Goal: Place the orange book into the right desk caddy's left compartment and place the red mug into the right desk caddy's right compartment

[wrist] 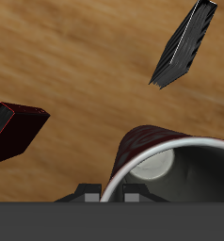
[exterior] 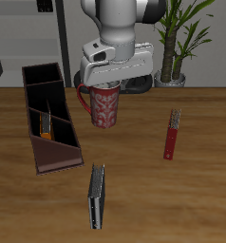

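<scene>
My gripper (exterior: 105, 88) is shut on the rim of the red mug (exterior: 105, 106), holding it upright just above the table beside the right desk caddy (exterior: 60, 152). The wrist view shows the mug (wrist: 170, 160) close up, with its light grey inside and my gripper (wrist: 109, 194) at its rim. The orange book (exterior: 47, 126) stands inside the caddy, in the section next to the sloped end. The squarish right compartment (exterior: 41, 78) at the caddy's far end holds nothing I can see.
A slim red book (exterior: 172, 134) (wrist: 15, 129) lies on the table on the mug's other side from the caddy. A dark grey book (exterior: 97, 196) (wrist: 185, 43) lies nearer the front edge. A potted plant (exterior: 179, 43) stands at the back.
</scene>
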Robot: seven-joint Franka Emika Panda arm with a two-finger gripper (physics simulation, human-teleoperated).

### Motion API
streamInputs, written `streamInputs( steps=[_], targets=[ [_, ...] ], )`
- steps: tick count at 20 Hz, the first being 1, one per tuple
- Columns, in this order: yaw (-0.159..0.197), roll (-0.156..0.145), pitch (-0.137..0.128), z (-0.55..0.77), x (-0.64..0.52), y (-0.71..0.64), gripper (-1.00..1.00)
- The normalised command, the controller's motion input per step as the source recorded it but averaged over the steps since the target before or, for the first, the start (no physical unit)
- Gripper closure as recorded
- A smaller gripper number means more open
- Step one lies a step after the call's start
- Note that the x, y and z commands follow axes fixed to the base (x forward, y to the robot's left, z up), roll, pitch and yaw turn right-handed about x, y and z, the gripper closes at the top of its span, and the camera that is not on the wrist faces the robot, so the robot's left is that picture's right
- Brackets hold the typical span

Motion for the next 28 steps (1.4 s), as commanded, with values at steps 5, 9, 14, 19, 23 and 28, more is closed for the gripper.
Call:
streamInputs(
  steps=[5,9,14,19,23,28],
  targets=[
    [-0.054,-0.011,-0.026,0.27,-0.32,-0.39,1.00],
    [-0.066,-0.020,-0.033,0.21,-0.29,-0.49,1.00],
    [-0.010,-0.007,-0.027,0.05,-0.39,-0.46,1.00],
    [-0.005,-0.023,-0.016,-0.05,-0.35,-0.47,1.00],
    [-0.014,-0.020,-0.008,-0.01,-0.28,-0.38,1.00],
    [0.001,-0.013,-0.021,0.06,-0.30,-0.28,1.00]
  ],
)
